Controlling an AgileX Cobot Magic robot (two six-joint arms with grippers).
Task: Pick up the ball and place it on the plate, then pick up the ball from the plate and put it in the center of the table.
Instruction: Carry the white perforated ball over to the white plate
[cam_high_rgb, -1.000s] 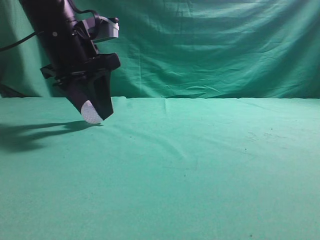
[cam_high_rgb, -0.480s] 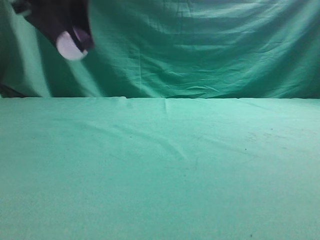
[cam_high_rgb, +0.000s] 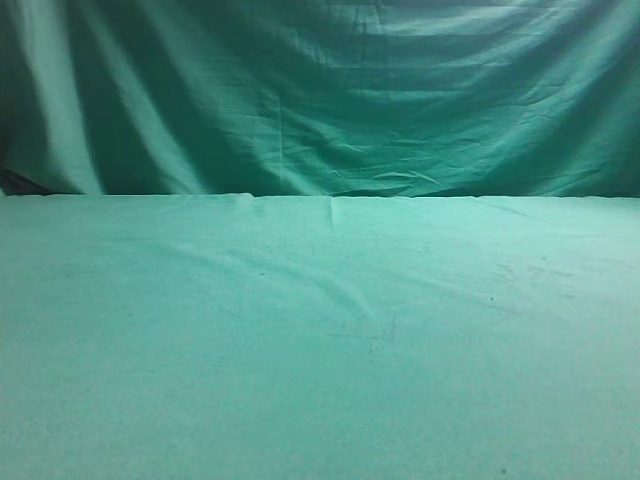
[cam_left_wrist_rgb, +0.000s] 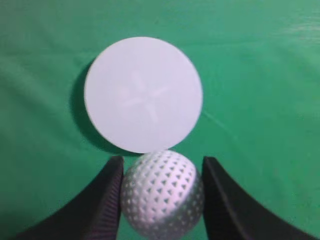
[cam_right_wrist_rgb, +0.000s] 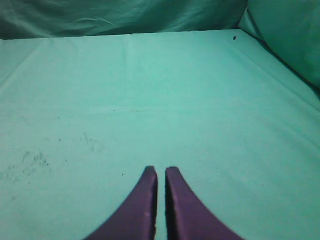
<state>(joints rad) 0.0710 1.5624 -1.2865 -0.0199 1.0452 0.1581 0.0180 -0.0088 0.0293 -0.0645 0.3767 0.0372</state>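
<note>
In the left wrist view my left gripper (cam_left_wrist_rgb: 161, 172) is shut on the ball (cam_left_wrist_rgb: 161, 192), a white dimpled sphere held between the two black fingers, well above the cloth. Below and just ahead of it lies the plate (cam_left_wrist_rgb: 143, 94), a flat white round disc on the green table (cam_left_wrist_rgb: 260, 100). In the right wrist view my right gripper (cam_right_wrist_rgb: 161, 172) is shut and empty, low over the table (cam_right_wrist_rgb: 150, 90). In the exterior view only the table (cam_high_rgb: 320, 340) shows; neither arm, the ball nor the plate is in it.
A draped green backdrop curtain (cam_high_rgb: 350, 90) hangs behind the table's far edge. In the right wrist view the curtain (cam_right_wrist_rgb: 285, 30) closes the far right side. Faint dark specks (cam_right_wrist_rgb: 35, 160) mark the cloth at the left.
The left arm with the ball has risen up and to the left, out of the exterior view. Its shadow on the cloth is gone.
</note>
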